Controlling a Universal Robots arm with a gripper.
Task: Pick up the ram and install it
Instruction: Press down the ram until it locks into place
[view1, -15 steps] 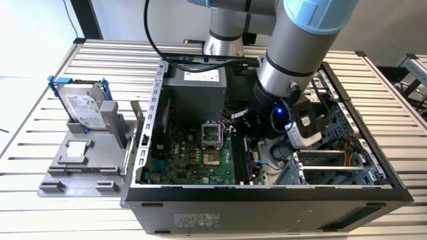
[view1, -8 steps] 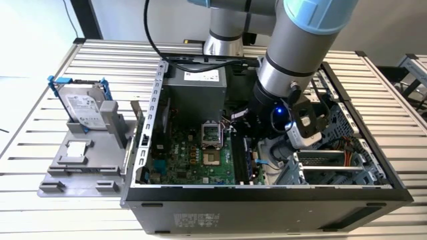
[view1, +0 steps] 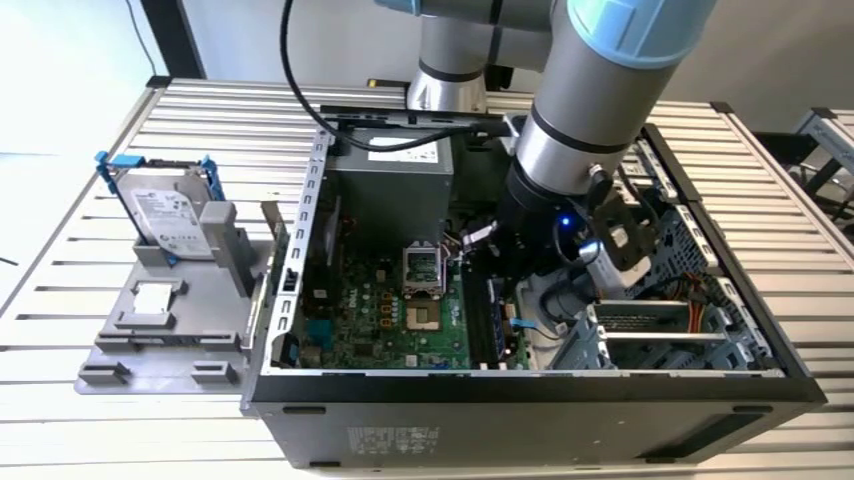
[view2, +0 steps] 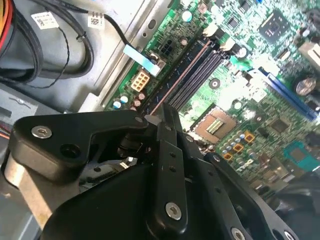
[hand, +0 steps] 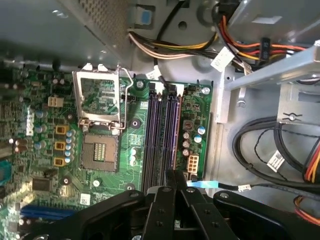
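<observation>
The ram is a thin dark strip standing on edge in the black memory slot nearest the case wall, on the green motherboard. In the second wrist view the ram shows as a narrow pinkish edge along the same slot. My gripper sits low over that slot, its two black fingers drawn close on either side of the strip's near end. That near end is hidden under the gripper. In the exterior view the gripper reaches down inside the open computer case.
The open CPU socket lies beside the memory slots. Cable bundles and a metal drive cage crowd the case-wall side. Outside the case, a grey holder carries a blue-bracketed hard drive and a small silver plate.
</observation>
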